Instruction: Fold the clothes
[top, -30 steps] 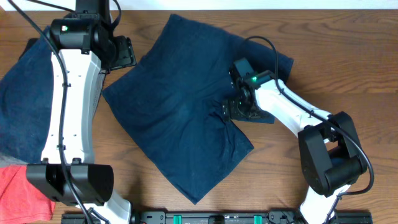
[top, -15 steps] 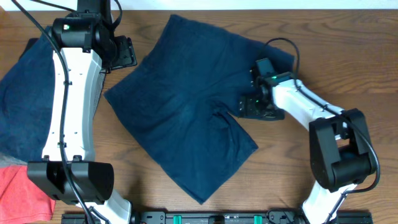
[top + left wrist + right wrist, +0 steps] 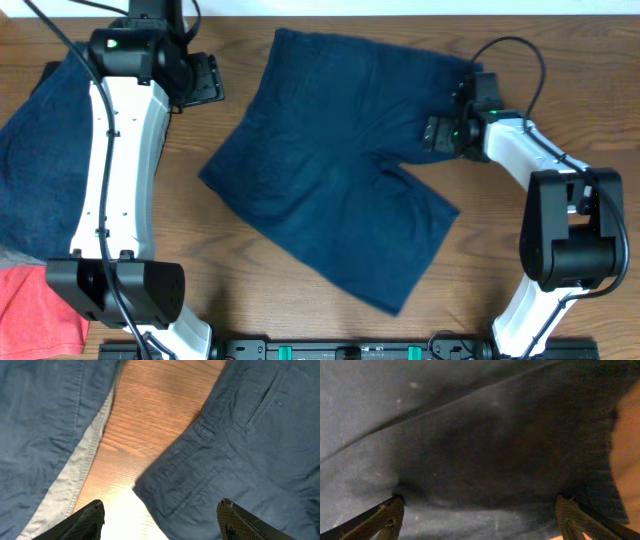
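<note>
- The dark navy shorts (image 3: 330,170) lie spread flat on the table (image 3: 250,290) in the middle of the overhead frame, set on a slant.
- Their waistband edge faces the upper left. One leg reaches toward the upper right and the other toward the lower right, with a notch between them.
- The right fingers (image 3: 440,135) are at the outer edge of the upper-right leg, right of centre in the overhead frame.
- In the right wrist view those fingers (image 3: 387,517) stand wide apart in the bottom corners. Dark cloth (image 3: 470,445) fills almost the whole frame, and a strip of table (image 3: 630,460) shows at the right edge. I cannot tell whether the tips press on the cloth.
- The left fingers (image 3: 200,80) are in the upper left of the overhead frame, just off the shorts' waistband corner.
- In the left wrist view the left fingers (image 3: 90,517) are spread wide with nothing between them, above bare table (image 3: 155,425). The navy shorts (image 3: 250,450) are on the right there.
- Faded denim-blue shorts (image 3: 40,150) lie at the left edge of the overhead frame, apart from the navy pair.
- A coral-red garment (image 3: 35,300) sits in the lower left corner.
</note>
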`<state>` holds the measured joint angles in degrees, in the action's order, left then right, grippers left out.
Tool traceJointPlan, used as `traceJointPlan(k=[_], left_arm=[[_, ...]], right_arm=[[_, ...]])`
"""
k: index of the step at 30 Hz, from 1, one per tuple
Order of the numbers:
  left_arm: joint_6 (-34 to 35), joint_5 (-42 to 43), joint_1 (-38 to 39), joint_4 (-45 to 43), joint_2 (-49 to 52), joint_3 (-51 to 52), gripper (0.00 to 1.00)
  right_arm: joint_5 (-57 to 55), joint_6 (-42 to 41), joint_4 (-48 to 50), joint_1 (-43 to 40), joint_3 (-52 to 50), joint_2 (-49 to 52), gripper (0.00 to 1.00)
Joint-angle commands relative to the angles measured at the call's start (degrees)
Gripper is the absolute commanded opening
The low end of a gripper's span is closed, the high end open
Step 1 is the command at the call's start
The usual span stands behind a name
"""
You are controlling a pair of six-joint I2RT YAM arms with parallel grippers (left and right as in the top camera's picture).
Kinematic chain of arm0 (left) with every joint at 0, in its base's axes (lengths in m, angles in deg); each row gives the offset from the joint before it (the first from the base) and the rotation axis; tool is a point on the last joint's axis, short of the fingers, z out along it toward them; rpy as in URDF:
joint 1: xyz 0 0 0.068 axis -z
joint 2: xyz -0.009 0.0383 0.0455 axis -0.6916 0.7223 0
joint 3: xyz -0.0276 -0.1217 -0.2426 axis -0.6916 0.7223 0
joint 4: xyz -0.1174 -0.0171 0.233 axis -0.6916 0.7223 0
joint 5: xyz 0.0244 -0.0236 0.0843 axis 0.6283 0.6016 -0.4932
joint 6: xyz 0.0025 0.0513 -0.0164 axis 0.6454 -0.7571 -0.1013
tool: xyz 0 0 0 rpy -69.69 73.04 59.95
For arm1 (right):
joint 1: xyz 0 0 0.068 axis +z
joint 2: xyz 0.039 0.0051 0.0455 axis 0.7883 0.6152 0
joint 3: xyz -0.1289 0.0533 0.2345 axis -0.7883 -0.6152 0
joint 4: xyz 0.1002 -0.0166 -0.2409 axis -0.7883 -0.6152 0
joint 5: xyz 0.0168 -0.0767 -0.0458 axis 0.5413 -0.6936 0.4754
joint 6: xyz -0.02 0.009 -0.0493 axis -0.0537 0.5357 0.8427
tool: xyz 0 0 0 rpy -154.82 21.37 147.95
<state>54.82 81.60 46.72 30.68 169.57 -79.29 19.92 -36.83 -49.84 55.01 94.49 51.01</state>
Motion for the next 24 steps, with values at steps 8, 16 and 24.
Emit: traceJointPlan(k=[8, 16, 24], left_arm=[[-0.3, -0.3, 2.3, -0.6, 1.0, -0.2, 0.74], [-0.9, -0.5, 2.2, -0.5, 1.0, -0.2, 0.74], [-6.0, -0.5, 2.2, 3.3, 0.9, -0.2, 0.78]], right_arm=[[3.3, 4.5, -8.4, -4.0, 8.9, 1.7, 0.99], [3.3, 4.7, -23.9, -3.3, 18.1, -11.7, 0.99], [6.6, 3.1, -35.3, 0.3, 18.3, -30.8, 0.99]])
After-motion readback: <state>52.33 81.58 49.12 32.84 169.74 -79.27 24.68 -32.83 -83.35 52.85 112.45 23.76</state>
